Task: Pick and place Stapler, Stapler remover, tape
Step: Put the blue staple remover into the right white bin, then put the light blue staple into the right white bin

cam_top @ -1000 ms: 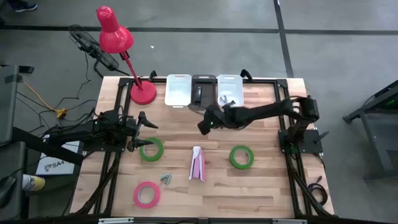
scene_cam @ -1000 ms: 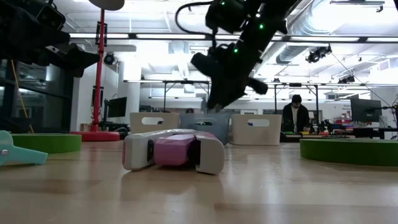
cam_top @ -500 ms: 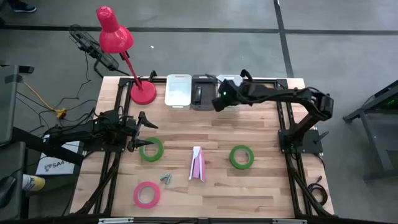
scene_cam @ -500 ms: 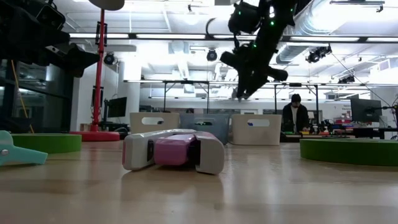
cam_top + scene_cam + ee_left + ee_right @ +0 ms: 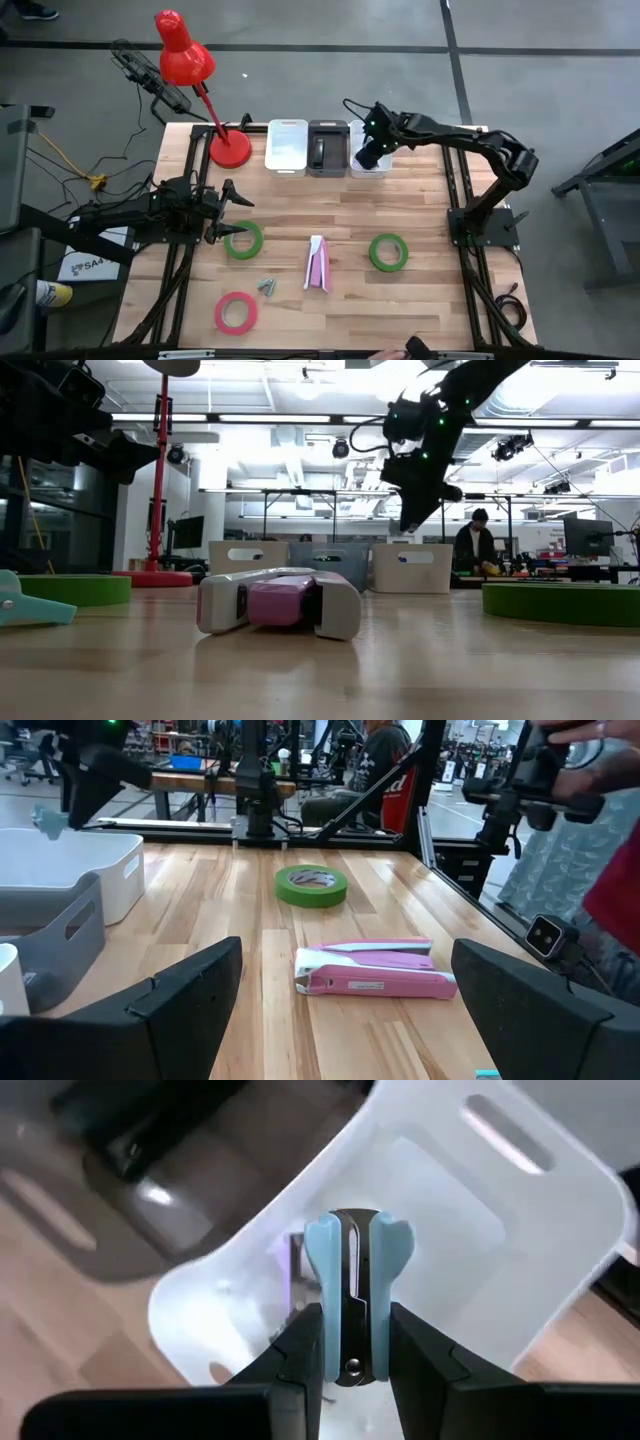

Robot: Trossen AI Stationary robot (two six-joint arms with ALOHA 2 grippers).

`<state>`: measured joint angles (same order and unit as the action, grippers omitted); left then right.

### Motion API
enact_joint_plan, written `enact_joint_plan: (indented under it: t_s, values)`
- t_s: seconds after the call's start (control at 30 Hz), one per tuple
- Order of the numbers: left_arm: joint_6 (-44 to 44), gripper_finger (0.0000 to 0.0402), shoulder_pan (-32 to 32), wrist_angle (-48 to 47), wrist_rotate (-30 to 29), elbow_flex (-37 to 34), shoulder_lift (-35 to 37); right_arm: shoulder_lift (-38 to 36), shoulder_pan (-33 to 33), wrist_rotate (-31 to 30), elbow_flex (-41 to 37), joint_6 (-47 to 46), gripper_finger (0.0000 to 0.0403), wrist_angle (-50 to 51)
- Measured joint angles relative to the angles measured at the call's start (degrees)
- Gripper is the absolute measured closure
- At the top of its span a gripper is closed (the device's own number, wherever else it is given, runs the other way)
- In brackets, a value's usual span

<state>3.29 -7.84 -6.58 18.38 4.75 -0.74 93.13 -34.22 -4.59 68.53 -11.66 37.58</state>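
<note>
A: Where is the light blue staple remover (image 5: 350, 1295) sitting right now?

B: It is being pinched between the fingers (image 5: 425, 1355) of the right claw (image 5: 368, 158), which is clenched on it and hovering over the white bin (image 5: 383, 133) at the upper centre of the overhead frame, the rightmost of three bins in a row.

A: And the others?

B: A dark grey bin (image 5: 327, 148) is standing beside it, and another white bin (image 5: 286, 146) to the left of that.

A: The stapler?

B: The pink and white stapler (image 5: 317, 264) is lying near the middle of the desk (image 5: 420, 300). One green tape roll (image 5: 388, 252) is lying to its right, another green roll (image 5: 243, 240) to its left, and the pink tape roll (image 5: 235, 313) at lower left. A second staple remover (image 5: 266, 287) is lying just beside the stapler.

A: The left arm?

B: The left claw (image 5: 232, 211) is waiting released at the left, just above the green roll there. A red lamp (image 5: 186, 62) is standing at upper left.
</note>
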Motion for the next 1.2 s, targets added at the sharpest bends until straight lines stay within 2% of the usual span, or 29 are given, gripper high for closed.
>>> enact_joint_plan:
  t_s: [0.13, 0.33, 0.67, 0.83, 1.07, 1.2]
  values:
    - [0.0, 0.0046, 0.0, 0.0, -0.1, 0.0, 0.0, 1.9, -2.8, 5.2, 0.0, 9.5, 0.0328, -0.1]
    - [0.0, 0.0046, 0.0, 0.0, -0.1, 0.0, 0.0, 5.5, -6.2, 8.7, 0.0, 19.8, 0.0328, 0.5]
    - [0.0, 0.0046, 0.0, 0.0, -0.1, 0.0, 0.0, 8.9, -8.7, 10.6, 0.0, 33.3, 0.0328, 0.1]
    - [0.0, 0.0046, 0.0, 0.0, -0.1, 0.0, 0.0, 10.2, -9.1, 9.7, 0.0, 32.8, 0.0327, 0.0]
    - [0.0, 0.0046, 0.0, 0.0, -0.1, 0.0, 0.0, 10.1, -8.9, 8.9, 0.0, 30.9, 0.0255, -0.1]
    - [0.0, 0.0046, 0.0, 0.0, -0.1, 0.0, 0.0, 10.1, -8.5, 8.9, 0.0, 29.1, 0.0235, 0.4]
